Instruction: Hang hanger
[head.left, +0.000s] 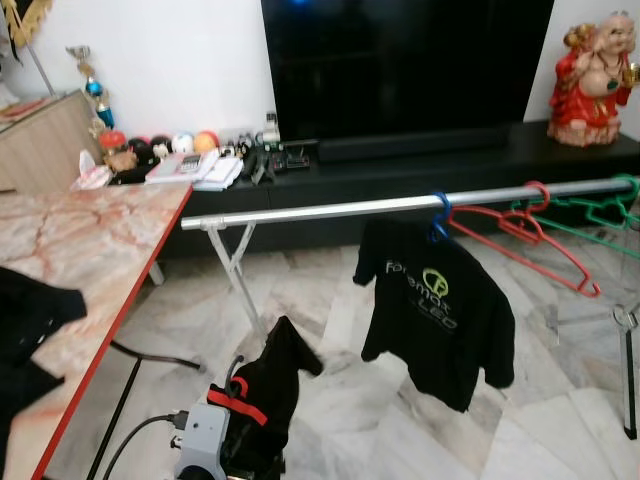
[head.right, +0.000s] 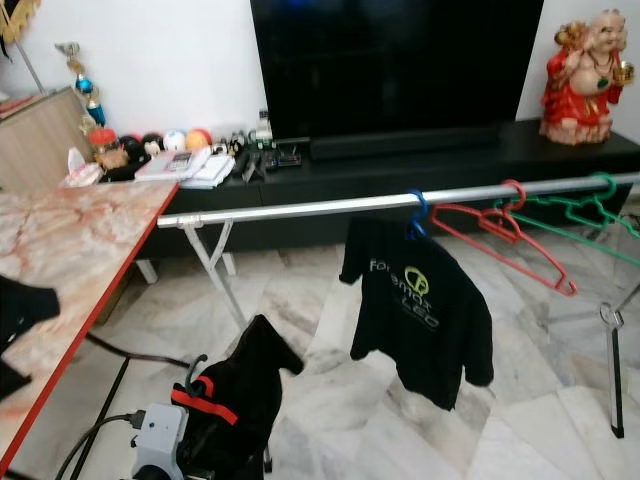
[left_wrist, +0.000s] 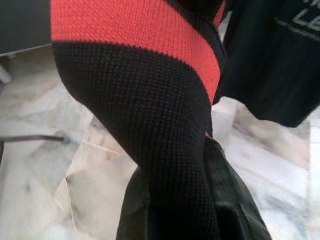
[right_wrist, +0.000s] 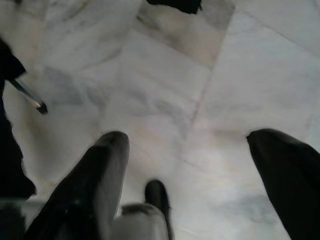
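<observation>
we have our left gripper (head.left: 240, 400) low in front of us, clamped on a black garment with a red band (head.left: 265, 395); a dark hook (head.left: 233, 370) sticks up from the top of it, so we judge the garment sits on the hanger we are meant to hang, though the hanger's frame is hidden under the cloth. in the left wrist view the red-and-black knit (left_wrist: 150, 100) lies right against the camera, so we read the grip from the garment hanging off that arm rather than from the fingers. our right gripper (right_wrist: 195, 175) hangs idle over the marble floor (right_wrist: 165, 100), its 2 fingers spread wide apart and holding nothing.

the rail (head.left: 400, 205) runs across ahead of us and well above the garment. on it hang a black t-shirt (head.left: 435, 305) on a blue hanger (head.left: 440, 215), then a red hanger (head.left: 525, 235) and a green hanger (head.left: 600, 210), both bare, further to our right. a marble-topped table (head.left: 90, 250) stands at our left.

we judge the step in hand to be the carry: the garment is held but not yet on the rail. the next move calls for raising the left arm until the hook clears the rail, choosing the bare stretch left of the t-shirt, then lowering the hook over it before letting go.
</observation>
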